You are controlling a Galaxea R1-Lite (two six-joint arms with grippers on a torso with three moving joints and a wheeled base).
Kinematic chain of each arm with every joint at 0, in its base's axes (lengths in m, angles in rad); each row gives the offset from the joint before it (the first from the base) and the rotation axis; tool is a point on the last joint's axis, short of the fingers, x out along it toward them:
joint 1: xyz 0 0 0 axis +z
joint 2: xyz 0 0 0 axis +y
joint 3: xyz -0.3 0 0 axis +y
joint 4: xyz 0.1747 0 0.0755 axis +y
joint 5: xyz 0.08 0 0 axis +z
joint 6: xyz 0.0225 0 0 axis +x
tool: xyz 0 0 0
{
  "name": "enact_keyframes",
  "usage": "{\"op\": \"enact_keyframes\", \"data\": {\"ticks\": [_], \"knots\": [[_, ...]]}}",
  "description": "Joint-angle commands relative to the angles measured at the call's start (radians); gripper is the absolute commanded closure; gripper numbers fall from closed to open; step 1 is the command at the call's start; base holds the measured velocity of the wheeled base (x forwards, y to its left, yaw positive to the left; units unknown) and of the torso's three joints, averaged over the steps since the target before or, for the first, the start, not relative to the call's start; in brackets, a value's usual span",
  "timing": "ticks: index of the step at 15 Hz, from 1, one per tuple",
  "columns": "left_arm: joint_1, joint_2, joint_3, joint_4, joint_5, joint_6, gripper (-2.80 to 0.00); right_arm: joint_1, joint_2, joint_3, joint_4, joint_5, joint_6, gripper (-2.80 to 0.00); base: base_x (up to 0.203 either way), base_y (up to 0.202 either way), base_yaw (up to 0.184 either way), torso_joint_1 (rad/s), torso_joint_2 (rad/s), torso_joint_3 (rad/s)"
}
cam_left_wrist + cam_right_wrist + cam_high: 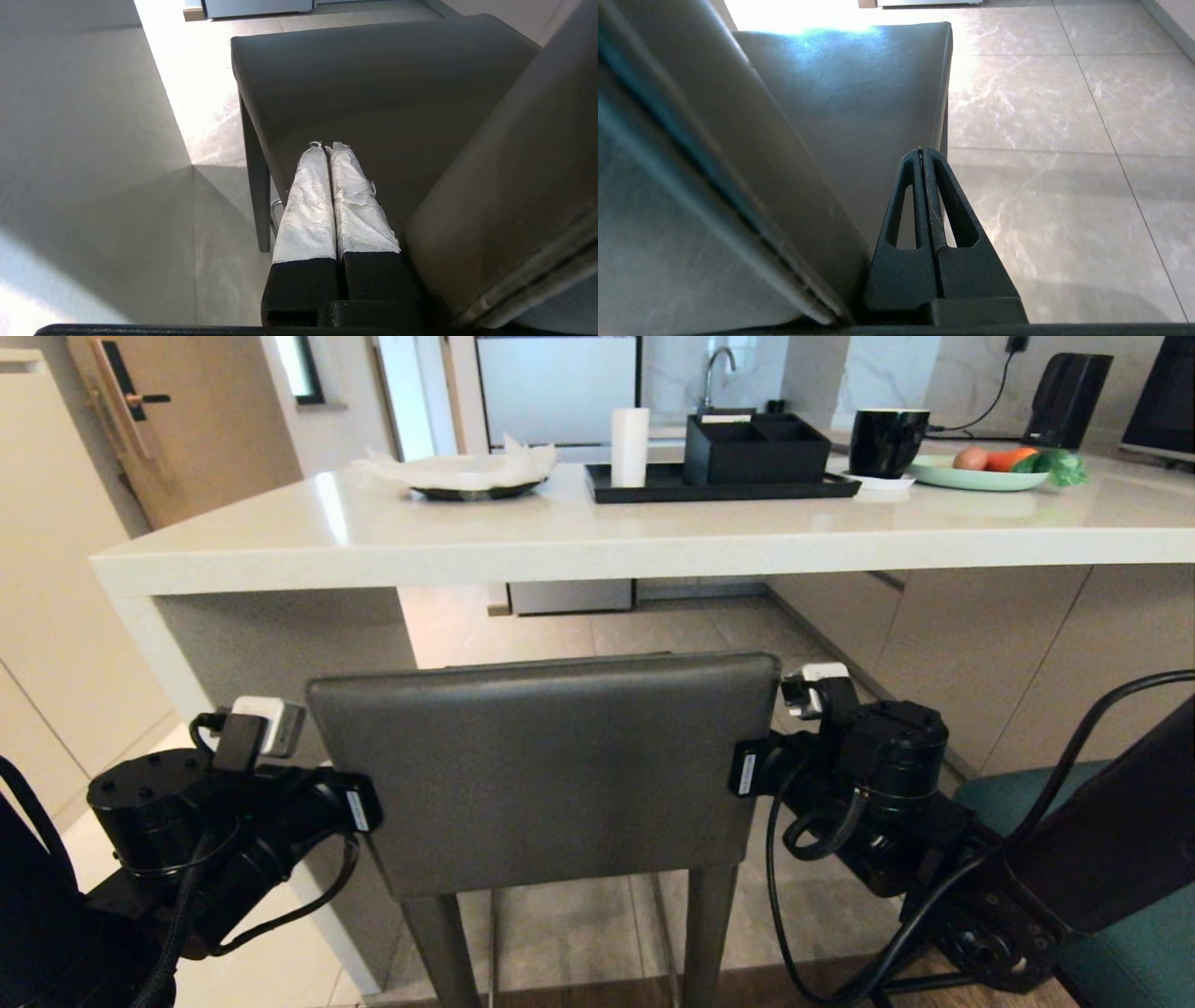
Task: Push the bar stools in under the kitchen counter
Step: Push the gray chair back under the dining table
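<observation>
here the grey stool's back [551,765] sits between the closed left gripper [327,145] and right gripper [921,150].

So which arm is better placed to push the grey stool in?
Neither alone: left gripper and right gripper, both shut, flank the grey stool's backrest, so pushing together looks best.

A home kitchen: a long, thick, glossy off-white stone-look counter [597,537] carries a black tray [719,485] with a white roll and a black compartment box, a black mug [887,441] and a pale green plate of vegetables [980,476]. Behind it a chrome tap [717,373] rises before a marble-look wall beside a black kettle [1064,399]. Beige marbled floor tiles [1064,116], a wooden door with a black handle [140,401]
</observation>
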Motion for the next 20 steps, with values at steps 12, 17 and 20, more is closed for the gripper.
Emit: {"op": "enact_keyframes", "data": {"ticks": [12, 17, 20], "knots": [[-0.005, -0.151, 0.121, -0.008, 0.014, 0.001, 0.0, -0.001, -0.062, 0.048, -0.005, -0.003, 0.001, 0.0, 0.055, 0.0, 0.0, 0.002, 0.0, 0.001], [0.121, -0.202, 0.178, -0.008, 0.001, -0.007, 0.0, -0.031, -0.15, 0.122, -0.006, -0.008, 0.017, 0.0, 0.0, 0.0, 0.0, 0.0, 0.0, 0.0], [0.121, -0.246, 0.219, -0.008, 0.001, -0.042, 0.0, -0.036, -0.208, 0.144, 0.006, -0.051, 0.012, 0.0, 0.0, 0.0, 0.0, 0.0, 0.0, 0.0]]}}
